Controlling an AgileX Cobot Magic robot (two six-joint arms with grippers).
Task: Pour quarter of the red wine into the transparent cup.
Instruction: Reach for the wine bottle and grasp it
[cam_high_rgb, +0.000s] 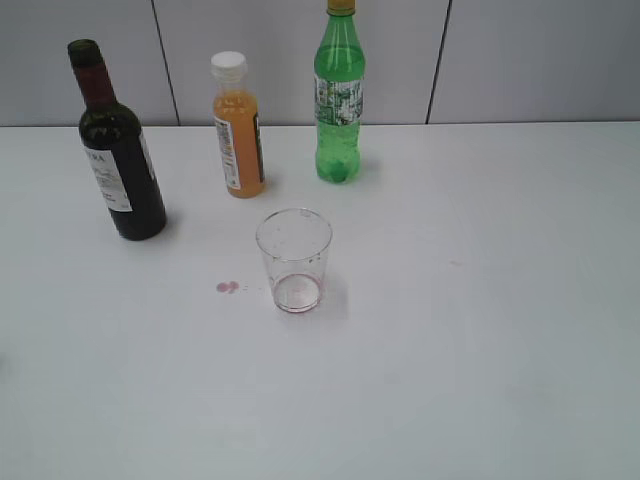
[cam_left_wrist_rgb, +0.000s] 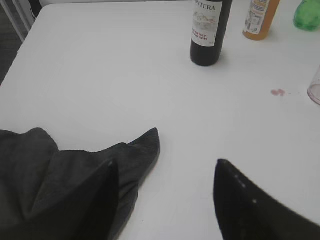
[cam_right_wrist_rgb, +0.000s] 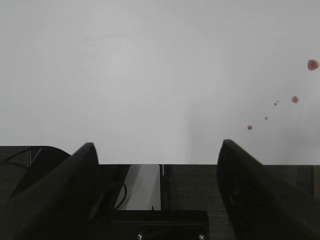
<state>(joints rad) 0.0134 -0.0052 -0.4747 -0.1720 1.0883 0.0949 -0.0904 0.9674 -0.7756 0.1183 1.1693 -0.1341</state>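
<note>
The dark wine bottle (cam_high_rgb: 121, 160) with maroon neck foil and a white label stands upright at the back left of the white table; it also shows in the left wrist view (cam_left_wrist_rgb: 208, 31). The transparent cup (cam_high_rgb: 293, 260) stands upright near the table's middle, with reddish residue at its base; its edge shows in the left wrist view (cam_left_wrist_rgb: 315, 87). Neither gripper shows in the exterior view. My left gripper (cam_left_wrist_rgb: 165, 170) is open and empty, high over the table's near left, far from the bottle. My right gripper (cam_right_wrist_rgb: 157, 150) is open and empty at the table's front edge.
An orange juice bottle (cam_high_rgb: 238, 125) and a green soda bottle (cam_high_rgb: 340, 92) stand at the back. Red drops (cam_high_rgb: 228, 287) lie left of the cup. A dark grey cloth (cam_left_wrist_rgb: 65, 175) lies beside the left gripper. More red drops (cam_right_wrist_rgb: 295, 99) lie near the right gripper.
</note>
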